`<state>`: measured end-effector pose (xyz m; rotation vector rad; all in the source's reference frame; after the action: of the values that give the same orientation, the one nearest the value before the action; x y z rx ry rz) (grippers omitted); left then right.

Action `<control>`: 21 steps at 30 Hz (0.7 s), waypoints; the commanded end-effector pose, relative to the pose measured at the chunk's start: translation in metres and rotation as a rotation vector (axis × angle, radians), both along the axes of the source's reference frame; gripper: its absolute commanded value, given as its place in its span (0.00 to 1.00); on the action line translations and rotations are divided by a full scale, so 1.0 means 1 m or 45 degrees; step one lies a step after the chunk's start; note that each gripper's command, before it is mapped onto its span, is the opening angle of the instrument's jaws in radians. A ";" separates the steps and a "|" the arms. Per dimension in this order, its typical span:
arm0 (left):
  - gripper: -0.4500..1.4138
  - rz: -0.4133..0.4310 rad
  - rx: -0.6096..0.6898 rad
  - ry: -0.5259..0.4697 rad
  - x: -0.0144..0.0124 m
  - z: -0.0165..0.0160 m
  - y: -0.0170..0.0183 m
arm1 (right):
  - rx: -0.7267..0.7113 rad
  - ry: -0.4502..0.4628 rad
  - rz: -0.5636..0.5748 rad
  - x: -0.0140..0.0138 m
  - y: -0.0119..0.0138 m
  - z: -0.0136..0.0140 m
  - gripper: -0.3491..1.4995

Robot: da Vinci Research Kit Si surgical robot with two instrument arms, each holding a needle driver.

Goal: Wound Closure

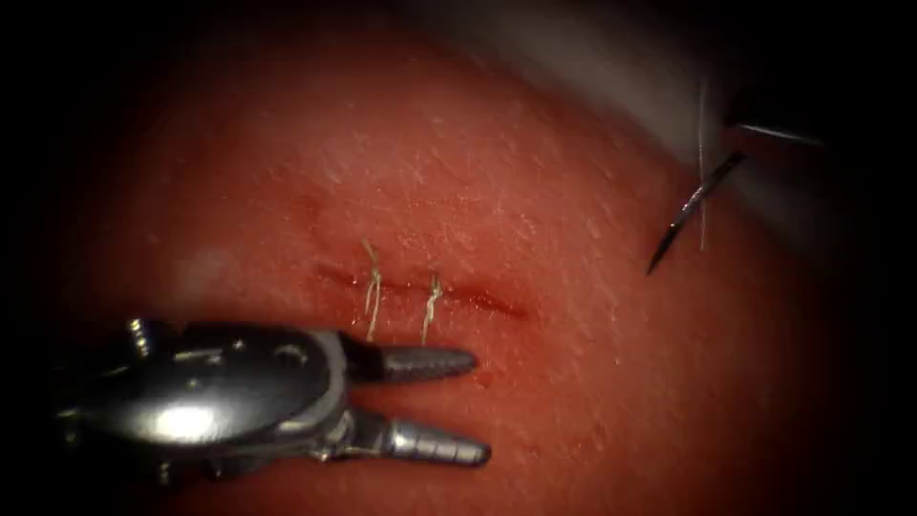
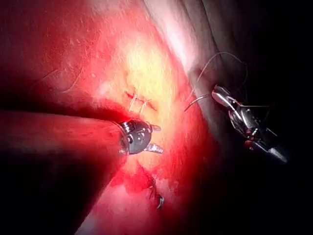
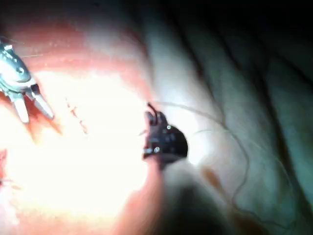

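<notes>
The left arm's silver needle driver [image 1: 435,406] hovers with its two ribbed jaws spread apart and holding nothing, just below the short dark-red cut [image 1: 420,287] in the pink, glistening tissue [image 1: 592,382]. Two pale knotted stitches with cut thread ends [image 1: 373,291] cross the cut directly above the upper jaw; the stretch of cut beyond those jaw tips, toward the endoscope view's right, lies unstitched.

The thin dark curved steel needle [image 1: 690,205] is well apart from the left jaws, off to the right of the cut and clear of the tissue, its point aimed down toward the surface. In the left wrist view the right arm's needle driver [image 2: 218,94] has the needle at its tip, seemingly gripped near the tail end of the curve with the jaws closed on it — a judgement, since the contact is small. A fine pale thread [image 1: 702,162] hangs across the needle and loops away behind the right tool.

To place a stitch well, I judge the needle would need to sit square in the right jaws, its point meeting the tissue upright near the open stretch — matching the spacing of the two stitches. The open left jaws sit well placed to steady the near edge.

No brand, label or writing can be read anywhere.
</notes>
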<state>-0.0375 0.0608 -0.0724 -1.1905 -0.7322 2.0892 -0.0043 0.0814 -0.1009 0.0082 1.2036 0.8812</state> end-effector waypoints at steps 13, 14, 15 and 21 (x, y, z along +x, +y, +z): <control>0.42 0.059 -0.009 0.339 -0.0011 0.0047 0.0009 | -0.033 0.032 0.005 0.0049 -0.0003 0.0013 0.00; 0.42 0.059 -0.012 0.344 -0.0011 0.0049 0.0008 | -0.033 0.034 0.002 0.0050 -0.0003 0.0013 0.00; 0.42 0.063 -0.016 0.353 -0.0010 0.0053 0.0007 | -0.034 0.036 -0.001 0.0052 -0.0003 0.0013 0.00; 0.41 0.068 -0.023 0.372 -0.0010 0.0061 0.0001 | -0.131 0.026 -0.089 0.0073 -0.0003 0.0005 0.00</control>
<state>-0.0382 0.0612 -0.0669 -0.8555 -0.6117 2.2557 0.0026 0.0807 -0.1009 -0.0435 1.2522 0.7226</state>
